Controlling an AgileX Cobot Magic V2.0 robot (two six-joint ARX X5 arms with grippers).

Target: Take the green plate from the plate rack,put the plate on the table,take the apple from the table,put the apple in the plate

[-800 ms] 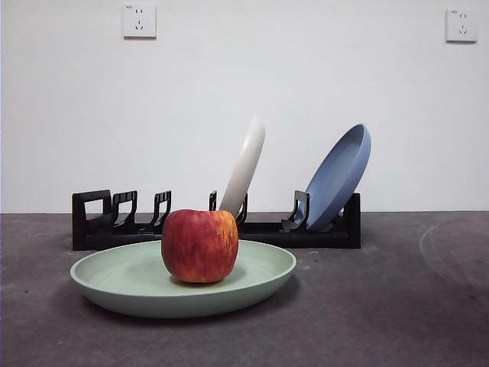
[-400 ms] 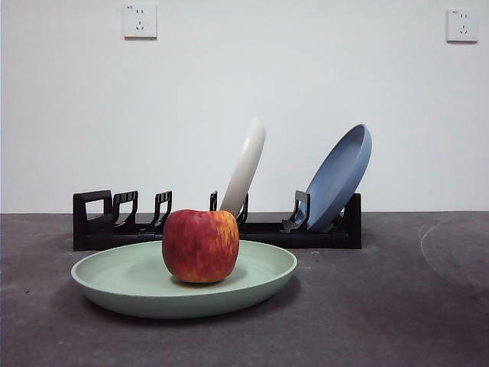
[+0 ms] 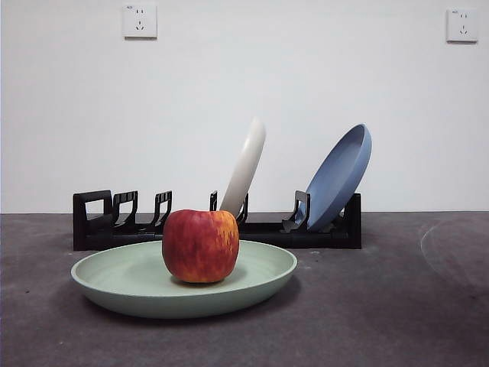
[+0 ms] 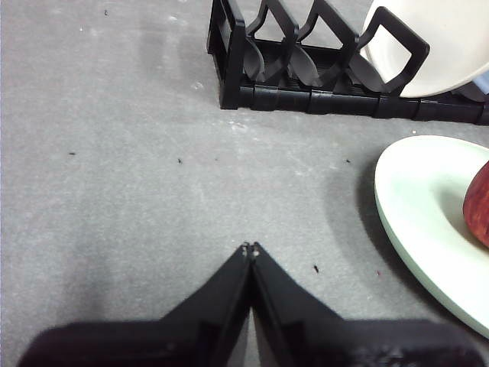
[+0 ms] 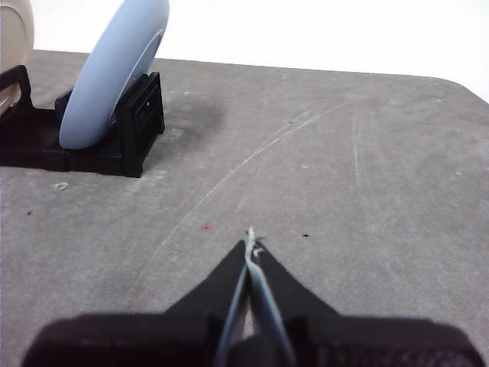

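Observation:
The green plate lies flat on the table in front of the plate rack. The red apple stands upright in the plate's middle. In the left wrist view the green plate and a sliver of the apple show beside the plate rack. My left gripper is shut and empty above bare table, apart from the plate. Over bare table beyond the plate rack's blue-plate end, my right gripper is shut and holds nothing. Neither arm appears in the front view.
A cream-white plate and a blue plate lean in the rack's slots. The blue plate and the cream-white plate also show in the wrist views. Two wall sockets sit high on the white wall.

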